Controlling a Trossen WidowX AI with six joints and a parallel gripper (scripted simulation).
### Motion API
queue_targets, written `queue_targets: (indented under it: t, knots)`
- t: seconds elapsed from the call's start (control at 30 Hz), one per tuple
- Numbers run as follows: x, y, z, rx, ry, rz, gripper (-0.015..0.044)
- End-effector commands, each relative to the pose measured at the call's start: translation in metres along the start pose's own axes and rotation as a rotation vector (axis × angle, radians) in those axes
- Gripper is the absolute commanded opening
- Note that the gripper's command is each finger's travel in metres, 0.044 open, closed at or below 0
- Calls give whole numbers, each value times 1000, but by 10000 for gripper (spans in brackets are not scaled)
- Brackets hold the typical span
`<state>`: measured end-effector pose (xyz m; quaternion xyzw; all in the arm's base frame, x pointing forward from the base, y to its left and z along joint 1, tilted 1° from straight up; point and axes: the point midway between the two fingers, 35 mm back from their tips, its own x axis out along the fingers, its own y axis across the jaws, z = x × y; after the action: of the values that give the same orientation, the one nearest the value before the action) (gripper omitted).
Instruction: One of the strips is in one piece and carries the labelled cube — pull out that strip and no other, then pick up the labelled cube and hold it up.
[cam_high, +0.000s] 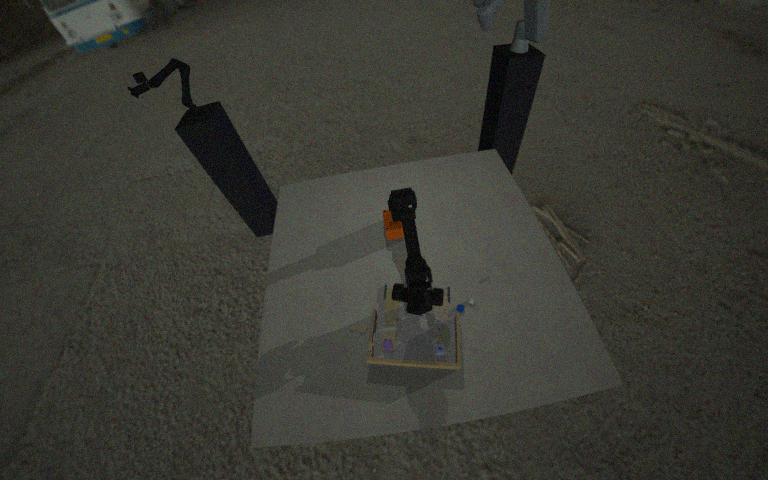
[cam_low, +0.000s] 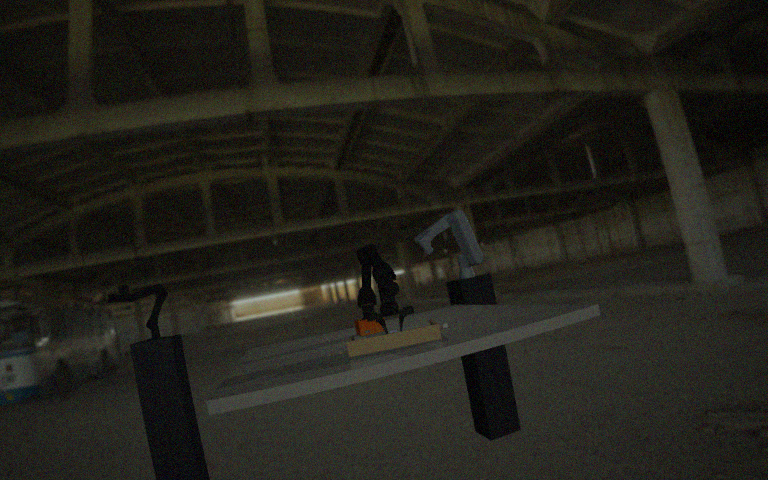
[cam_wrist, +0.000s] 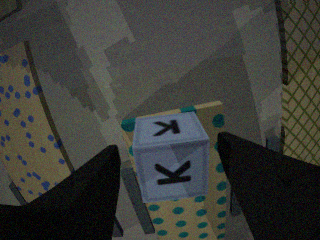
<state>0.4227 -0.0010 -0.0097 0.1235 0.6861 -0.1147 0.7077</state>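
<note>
The labelled cube (cam_wrist: 172, 165), pale blue-grey with a black K, sits near the far end of the teal-dotted strip (cam_wrist: 180, 220) in the wrist view. My gripper (cam_wrist: 168, 147) (cam_low: 394, 330) is partly open, one finger either side of the cube, with a visible gap on both sides. In the top view the arm hides this cube and most of its strip. A blue-dotted strip (cam_wrist: 20, 115) lies at the left of the wrist view, with a gap before its far piece (cam_wrist: 9, 9). A green cross-hatched strip (cam_wrist: 302, 100) lies at the right.
Dark upright guides (cam_wrist: 138, 200) flank the strips. A low wooden wall (cam_high: 416, 364) (cam_low: 394, 340) borders the far side of the strip area. A purple-marked cube (cam_high: 387, 344) and a bluish cube (cam_high: 440, 349) stand inside it. A blue disc (cam_high: 459, 308) lies outside; an orange block (cam_high: 393, 229) is by the arm's base.
</note>
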Motion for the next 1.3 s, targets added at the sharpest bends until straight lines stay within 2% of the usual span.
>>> queue_targets:
  t: [0.0,0.07,0.2,0.47,0.6,1.07,1.27]
  knots:
    - [5,0,-1,-3,4,0,250]
    - [5,0,-1,-3,4,0,250]
    - [2,0,-1,0,2,-1,145]
    - [2,0,-1,0,2,-1,92]
    - [0,-1,-3,0,2,-1,0]
    - [-36,-18,-52,-3,8,-1,0]
    - [-39,-20,-57,-3,8,-1,0]
